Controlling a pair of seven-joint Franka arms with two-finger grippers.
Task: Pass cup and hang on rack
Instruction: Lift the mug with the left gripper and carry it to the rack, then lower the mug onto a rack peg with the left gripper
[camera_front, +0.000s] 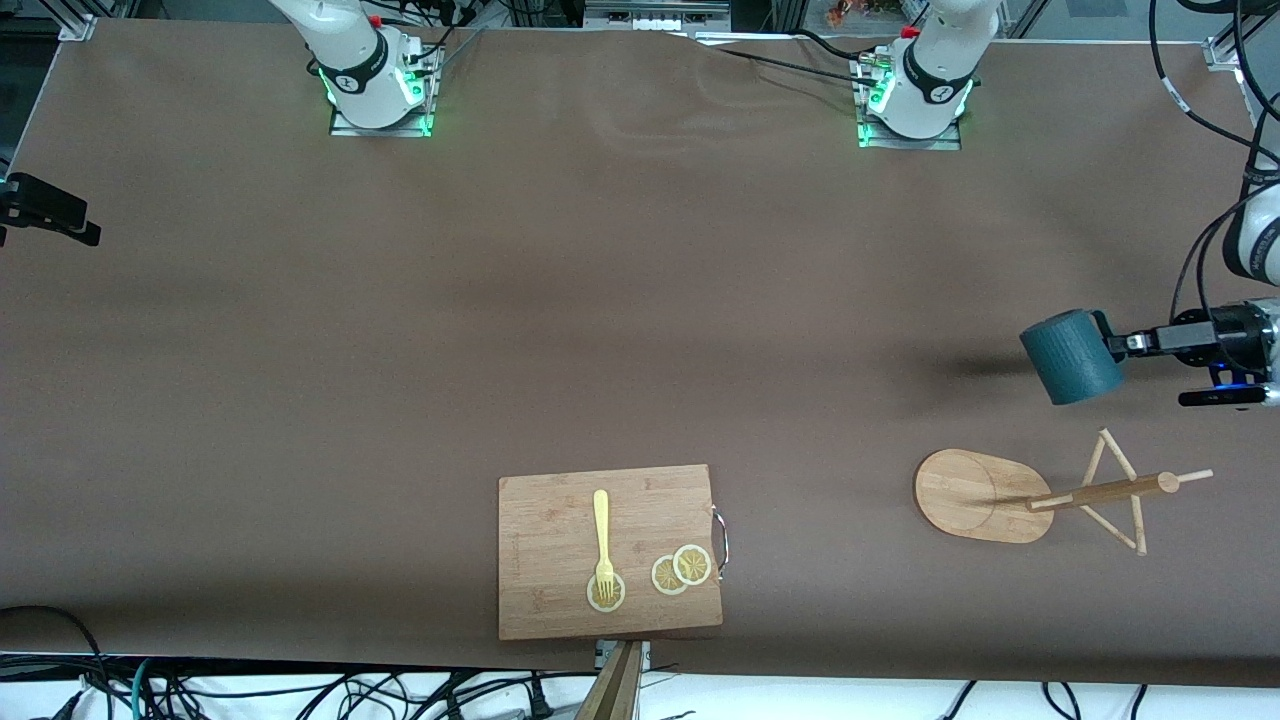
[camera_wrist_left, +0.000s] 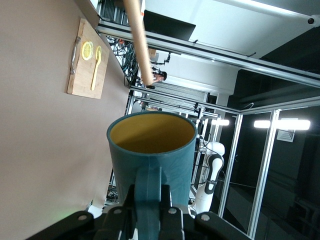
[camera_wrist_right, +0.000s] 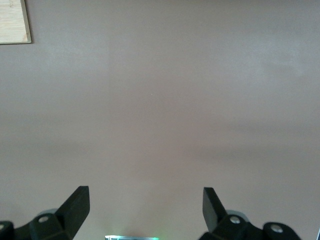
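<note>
Left gripper (camera_front: 1118, 345) gripping cup (camera_front: 1072, 357) by handle, above rack (camera_front: 1040, 497)

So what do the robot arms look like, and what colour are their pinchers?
Both arms are white with black bands at the joints. Their bases glow green and carry a small red part, with black cables trailing off. The left gripper is black with a blue light beside it. The right gripper has two dark, wedge-shaped fingers fixed with silver screws.

Evenly lit brown table (camera_front: 600, 300), soft shadow beneath the raised cup (camera_front: 1072, 357), green glow at arm bases, bright ceiling strip lights (camera_wrist_left: 282, 123) glaring
</note>
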